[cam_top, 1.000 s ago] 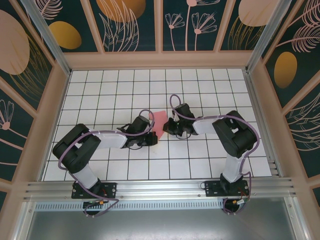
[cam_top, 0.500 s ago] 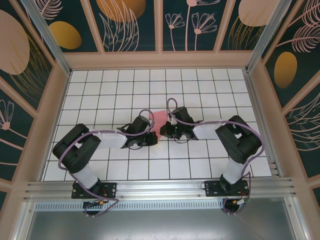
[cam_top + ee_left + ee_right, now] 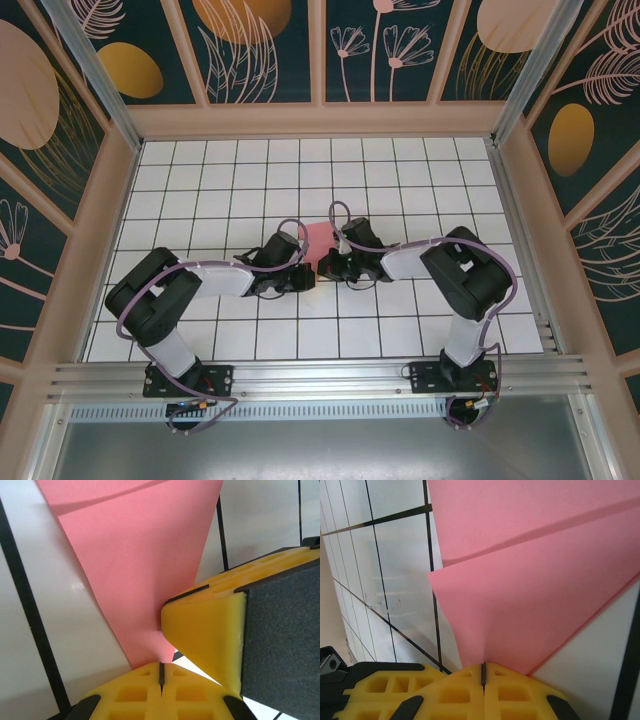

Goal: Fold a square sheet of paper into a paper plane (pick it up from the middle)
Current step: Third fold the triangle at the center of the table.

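Lighting bright, even, from overhead. Soft, short shadows on the white table; a faint fold shadow crosses the pink paper. Mild tile glare in wrist views.

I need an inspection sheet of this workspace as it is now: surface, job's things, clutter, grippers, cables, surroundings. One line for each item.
Surface: table of white tiles with black grid lines.
Job's things: sheet of paper, pink, folded with layers showing, at the table's middle between both grippers.
Clutter: nothing seen.
Grippers: left gripper shut on a pointed tip of the paper; right gripper shut, pressing on the paper near the same tip.
Cables: purple cables loop along both arms.
Surroundings: dark panel walls with leaf and flower patterns; metal rail at the near edge.
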`<state>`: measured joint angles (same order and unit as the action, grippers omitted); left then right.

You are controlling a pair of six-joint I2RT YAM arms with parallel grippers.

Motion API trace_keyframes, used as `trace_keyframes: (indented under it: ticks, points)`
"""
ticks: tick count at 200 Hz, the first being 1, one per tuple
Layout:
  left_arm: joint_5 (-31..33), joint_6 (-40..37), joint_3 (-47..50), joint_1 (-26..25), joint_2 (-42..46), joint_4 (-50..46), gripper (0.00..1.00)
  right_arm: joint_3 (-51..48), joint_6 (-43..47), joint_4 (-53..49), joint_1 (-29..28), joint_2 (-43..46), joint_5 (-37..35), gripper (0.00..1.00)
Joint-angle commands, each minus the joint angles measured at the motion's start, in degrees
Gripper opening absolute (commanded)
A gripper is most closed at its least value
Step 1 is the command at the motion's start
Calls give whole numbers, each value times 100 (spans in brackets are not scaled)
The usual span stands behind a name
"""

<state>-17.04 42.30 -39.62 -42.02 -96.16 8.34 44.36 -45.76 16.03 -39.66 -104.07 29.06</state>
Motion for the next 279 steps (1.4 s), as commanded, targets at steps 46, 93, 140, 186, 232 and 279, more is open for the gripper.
trace_keyframes:
  ticks: [46, 93, 140, 186, 232, 279]
  points:
    - [62, -3, 100, -33, -167, -478, 0, 302, 203, -782, 263, -343, -480, 0]
    - [-121, -90, 294, -32, -454, -575, 0, 390, 497, -824, 795, -491, -524, 0]
    - [-153, -169, 279, -27, -483, -666, 0, 708, 692, -981, 1282, -642, -602, 0]
    - [-103, -248, 209, -26, -430, -761, 0, 1209, 827, -1274, 1534, -685, -697, 0]
    - [-37, -407, -206, -28, 219, -750, 0, 962, 728, -1123, 1462, 220, -504, 1]
    - [570, -133, -558, -27, 510, -317, 12, 263, 517, -985, 1258, 842, -522, 31]
